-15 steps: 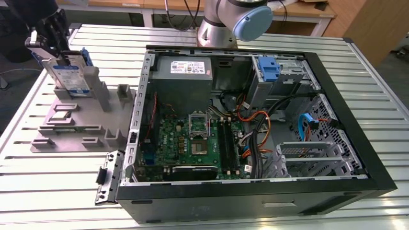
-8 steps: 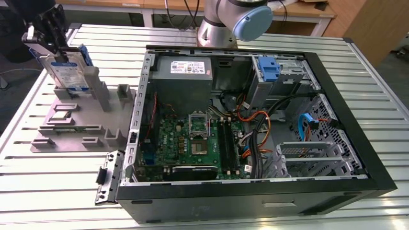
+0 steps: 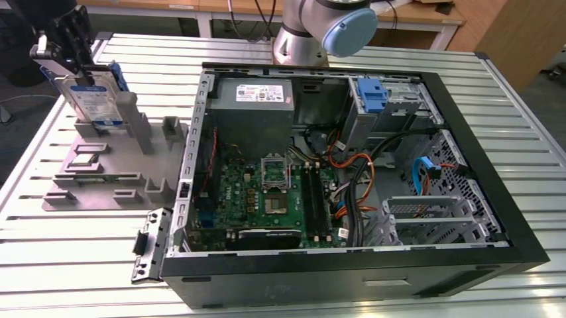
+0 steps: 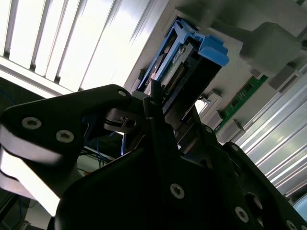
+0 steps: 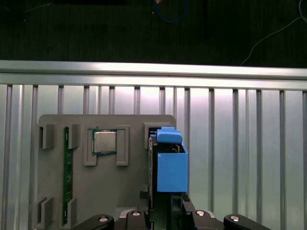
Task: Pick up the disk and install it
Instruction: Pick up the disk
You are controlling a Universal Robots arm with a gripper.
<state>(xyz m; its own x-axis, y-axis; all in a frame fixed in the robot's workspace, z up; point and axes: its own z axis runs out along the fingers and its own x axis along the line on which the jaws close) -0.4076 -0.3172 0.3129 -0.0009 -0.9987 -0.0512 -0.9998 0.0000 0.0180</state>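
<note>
As we look from the closest edge to the back, we count one black computer case lying open on one metal table made of long slats. Bare slats run along the bottom of the exterior view, so there is free room in front of the case.

Inside the case we see one green board in the middle and one metal cage at the lower right, with a bunch of wires between them. Farther back sit one grey power box and one blue bracket, both against the far wall.

On the exterior view's left, just beside the case wall, lies one grey holder. It carries one square chip and one green stick. The table's left edge is near the holder, with a few bare slats between.

We see one disk in the upper left of the exterior view. It stands upright at the far end of the holder, with blue plastic round its edges. One gripper comes down on it from above. In the first wrist view the jaws are closed on the disk, one on each flat side. We cannot tell if the disk's bottom edge touches the holder.

Farthest back, behind the case, stands one arm.
</note>
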